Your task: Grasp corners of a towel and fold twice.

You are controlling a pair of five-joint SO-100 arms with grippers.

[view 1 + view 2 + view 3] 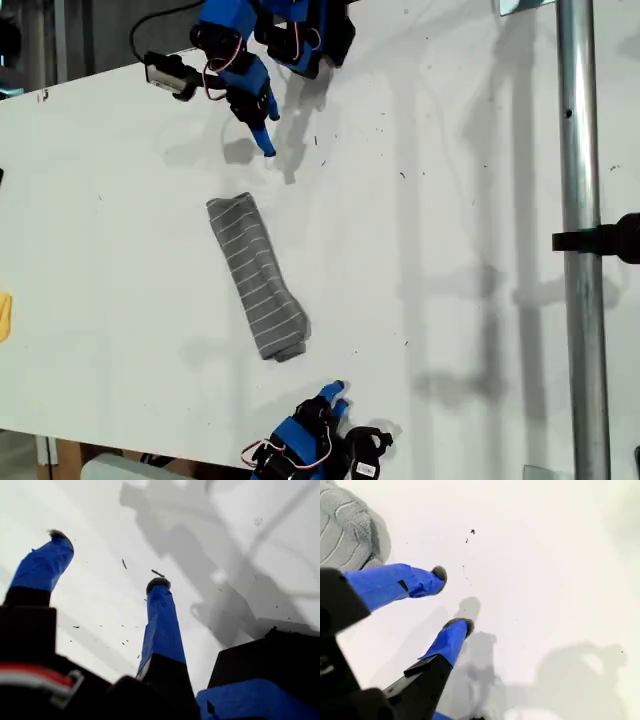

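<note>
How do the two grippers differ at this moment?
My first gripper faces only bare table; my second gripper has one end of the towel close beside its fingers. My first gripper's jaws look spread wider than my second gripper's. Both are open, empty and off the towel.

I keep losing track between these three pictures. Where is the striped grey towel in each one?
Exterior view: the towel lies folded into a long strip mid-table.
First wrist view: not in it; only bare table.
Second wrist view: a grey bit shows beside a blue finger.
Shared landmark: the white table.
</note>
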